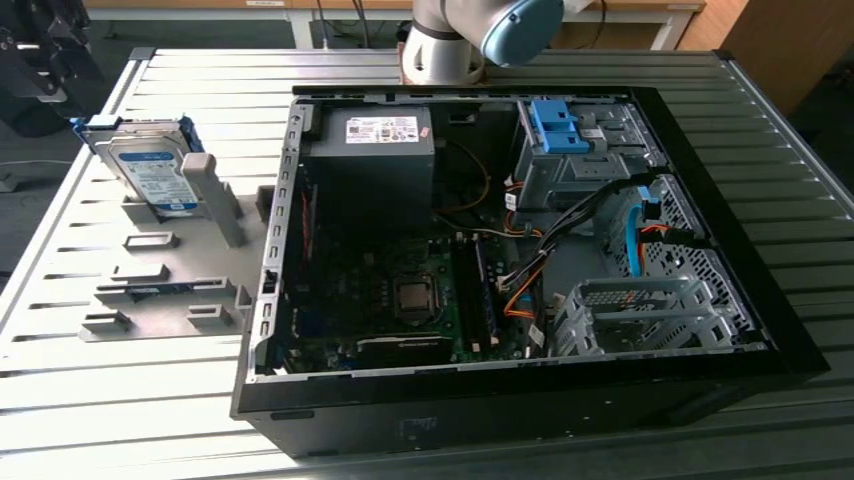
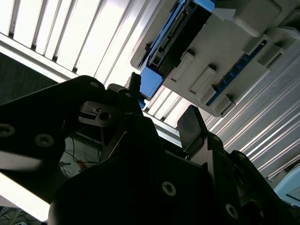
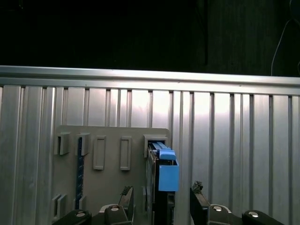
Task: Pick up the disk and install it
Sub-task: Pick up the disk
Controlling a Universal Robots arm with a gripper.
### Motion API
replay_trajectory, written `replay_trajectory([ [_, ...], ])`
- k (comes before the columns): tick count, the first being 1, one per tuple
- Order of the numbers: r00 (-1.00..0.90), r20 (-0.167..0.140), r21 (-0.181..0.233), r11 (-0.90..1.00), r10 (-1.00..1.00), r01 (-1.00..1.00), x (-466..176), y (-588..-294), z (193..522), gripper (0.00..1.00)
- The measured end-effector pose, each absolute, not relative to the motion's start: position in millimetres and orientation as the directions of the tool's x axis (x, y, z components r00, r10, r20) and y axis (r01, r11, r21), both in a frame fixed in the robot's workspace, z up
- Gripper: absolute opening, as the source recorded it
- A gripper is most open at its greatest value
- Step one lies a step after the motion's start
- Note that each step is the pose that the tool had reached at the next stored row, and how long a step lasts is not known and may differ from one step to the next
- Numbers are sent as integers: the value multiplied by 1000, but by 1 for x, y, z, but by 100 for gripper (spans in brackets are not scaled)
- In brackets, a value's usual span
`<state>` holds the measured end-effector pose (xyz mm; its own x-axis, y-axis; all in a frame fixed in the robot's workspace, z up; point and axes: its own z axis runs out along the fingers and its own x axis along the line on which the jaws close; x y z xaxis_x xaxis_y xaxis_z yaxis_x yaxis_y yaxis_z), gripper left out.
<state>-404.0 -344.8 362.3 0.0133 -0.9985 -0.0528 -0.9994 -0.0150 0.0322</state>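
Observation:
The disk (image 1: 144,165) stands on edge in the grey slotted holder (image 1: 174,290) on the table, at the exterior view's left; its label faces the camera and a blue carrier frames it. The first wrist view looks down on the disk (image 3: 161,176) edge-on, with the blue carrier tab on top. My gripper (image 3: 161,199) is open, and its two dark fingertips (image 3: 126,194) sit on either side of the disk in that picture, with nothing held. In the second wrist view the disk (image 2: 176,33) lies beyond the gripper (image 2: 161,110), apart from it.
An open black computer case (image 1: 747,330) fills the middle of the table, with a blue bracket (image 1: 554,125) on its drive cage and a grey power supply (image 1: 374,135). The arm (image 1: 461,35) rises behind the case. The slatted table (image 3: 243,140) ends just past the holder.

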Motion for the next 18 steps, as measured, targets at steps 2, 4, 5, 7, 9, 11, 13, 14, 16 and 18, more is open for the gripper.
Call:
replay_trajectory([
  [2,13,-53,32,-15,-999,-999,-404,-345,362,59],
  [4,13,-53,32,-15,-999,-999,-404,-345,362,59],
  [5,13,-53,32,-15,-999,-999,-404,-345,362,59],
  [7,13,-53,32,-15,-999,-999,-404,-345,362,59],
  [9,13,-53,32,-15,-999,-999,-404,-345,361,59],
  [11,13,-53,32,-15,-999,-999,-404,-345,360,59],
  [13,13,-53,32,-15,-999,-999,-404,-345,359,59],
  [14,13,-53,32,-15,-999,-999,-404,-345,358,59],
  [16,13,-53,32,-15,-999,-999,-404,-345,357,59],
  [18,13,-53,32,-15,-999,-999,-404,-345,357,59],
])
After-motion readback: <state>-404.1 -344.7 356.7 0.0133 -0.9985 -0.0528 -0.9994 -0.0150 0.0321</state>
